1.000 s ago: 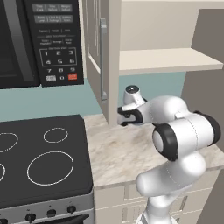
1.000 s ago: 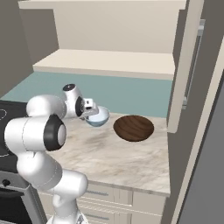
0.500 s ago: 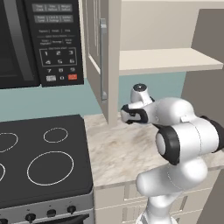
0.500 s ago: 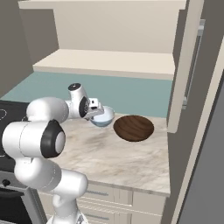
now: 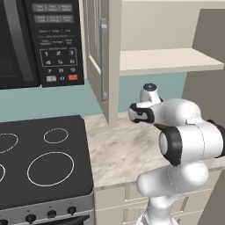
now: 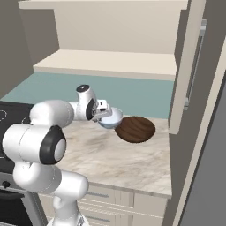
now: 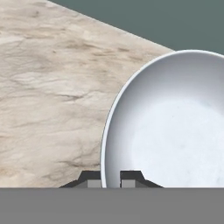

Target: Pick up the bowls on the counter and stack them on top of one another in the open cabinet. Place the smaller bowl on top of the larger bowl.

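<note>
Right base view, centre of frame: claw [image 6: 104, 112] pinched tight on the near rim of the small bowl [image 6: 111, 118], which looks lifted a bit off the desk [image 6: 114, 163], tho hard to be sure. Big bowl [image 6: 135, 129] sits on the desk just right of it, rims close or maybe touching, can't tell. Cabinet [image 6: 110, 62] shelf in upper half of frame is bare, door open at right.

Hand view: fingertips [image 7: 130, 177] at bottom centre straddle the small bowl's [image 7: 175, 131] rim, one inside, one outside. Bowl fills right side of frame, glossy whitish inside, nothing in it. Marbled desk [image 7: 48, 87] on the left.

Left base view: arm bends over the desk [image 5: 118, 149] at mid right, claw [image 5: 135, 113] end pointing left near the open cabinet [image 5: 167, 61] door.

Progress, my read: early. Small bowl is gripped, but neither bowl is on the shelf yet. Big one is empty and untouched. Order matters: small on top, so the small one is being carried to the big bowl, to be set in it on the desk before the stack goes in the cabinet. Most of the job left.
</note>
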{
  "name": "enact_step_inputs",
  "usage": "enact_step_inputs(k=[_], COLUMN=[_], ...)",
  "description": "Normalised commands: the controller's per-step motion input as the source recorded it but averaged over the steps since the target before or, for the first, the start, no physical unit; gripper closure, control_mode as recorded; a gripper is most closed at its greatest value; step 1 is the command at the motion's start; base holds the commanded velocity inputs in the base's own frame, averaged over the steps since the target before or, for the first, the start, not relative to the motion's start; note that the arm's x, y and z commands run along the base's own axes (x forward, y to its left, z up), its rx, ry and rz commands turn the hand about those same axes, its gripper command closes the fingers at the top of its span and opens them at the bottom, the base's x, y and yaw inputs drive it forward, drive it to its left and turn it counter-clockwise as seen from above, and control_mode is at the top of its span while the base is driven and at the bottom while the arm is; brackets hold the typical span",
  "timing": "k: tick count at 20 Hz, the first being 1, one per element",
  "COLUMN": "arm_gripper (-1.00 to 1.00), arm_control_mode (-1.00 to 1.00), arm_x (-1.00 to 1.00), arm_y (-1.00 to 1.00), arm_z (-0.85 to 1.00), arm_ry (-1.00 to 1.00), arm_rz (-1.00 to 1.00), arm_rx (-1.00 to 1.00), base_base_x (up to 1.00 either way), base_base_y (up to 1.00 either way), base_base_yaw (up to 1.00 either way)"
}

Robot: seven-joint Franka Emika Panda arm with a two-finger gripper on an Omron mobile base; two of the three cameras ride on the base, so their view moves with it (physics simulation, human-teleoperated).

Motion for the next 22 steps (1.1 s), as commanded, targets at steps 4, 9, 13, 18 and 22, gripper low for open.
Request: enact_step_inputs(k=[4, 9, 13, 18, 22], arm_gripper=[1.00, 1.00, 1.00, 1.00, 1.00], arm_control_mode=[-1.00, -1.00, -1.00, -1.00, -1.00], arm_x=[-0.01, 0.00, 0.00, 0.01, 0.08], arm_y=[-0.38, -0.42, -0.44, -0.41, -0.38], arm_z=[0.01, 0.00, 0.00, 0.00, 0.00], arm_ry=[-0.03, -0.03, -0.02, -0.01, 0.00], arm_rz=[0.00, 0.00, 0.00, 0.00, 0.00], arm_rx=[0.00, 0.00, 0.00, 0.00, 0.00], base_base_x=[0.00, 0.00, 0.00, 0.00, 0.00], base_base_y=[0.00, 0.00, 0.00, 0.00, 0.00], base_base_yaw=[0.00, 0.00, 0.00, 0.00, 0.00])
